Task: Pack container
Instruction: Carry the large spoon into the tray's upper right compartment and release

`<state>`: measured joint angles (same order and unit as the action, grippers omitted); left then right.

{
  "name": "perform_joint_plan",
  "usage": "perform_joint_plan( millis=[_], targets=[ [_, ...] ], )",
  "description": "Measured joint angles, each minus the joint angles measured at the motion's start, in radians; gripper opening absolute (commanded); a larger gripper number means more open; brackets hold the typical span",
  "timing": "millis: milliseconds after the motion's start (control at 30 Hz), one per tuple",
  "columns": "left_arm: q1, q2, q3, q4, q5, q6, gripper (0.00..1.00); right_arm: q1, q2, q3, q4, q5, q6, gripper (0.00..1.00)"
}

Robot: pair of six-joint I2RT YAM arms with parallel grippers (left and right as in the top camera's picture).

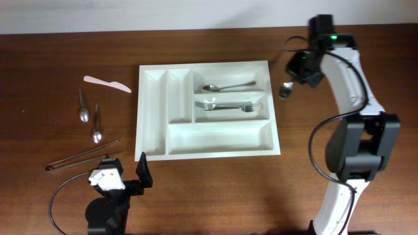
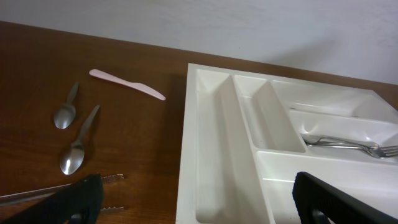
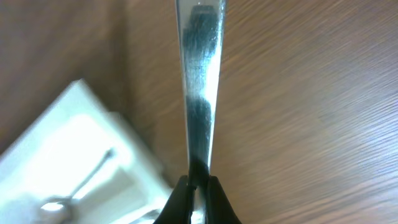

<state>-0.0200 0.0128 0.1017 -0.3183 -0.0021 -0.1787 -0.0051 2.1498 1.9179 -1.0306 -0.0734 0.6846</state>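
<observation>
The container is a white compartmented cutlery tray in the middle of the table, also seen in the left wrist view and blurred in the right wrist view. One spoon lies in its upper right slot, and forks lie in the slot below. My right gripper hovers just right of the tray's far right corner, shut on the handle of a metal spoon. My left gripper is open and holds nothing, near the tray's front left corner.
Left of the tray lie a pale plastic knife, two small spoons and metal tongs. The right arm's base stands at the right side of the table.
</observation>
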Motion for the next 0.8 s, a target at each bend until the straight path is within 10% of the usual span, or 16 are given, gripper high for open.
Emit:
perform_joint_plan(
  millis=[800],
  targets=[
    [0.000, 0.000, 0.000, 0.000, 0.000, 0.000, 0.99, 0.389, 0.055, 0.001, 0.262, 0.126, 0.977, 0.04]
  ],
)
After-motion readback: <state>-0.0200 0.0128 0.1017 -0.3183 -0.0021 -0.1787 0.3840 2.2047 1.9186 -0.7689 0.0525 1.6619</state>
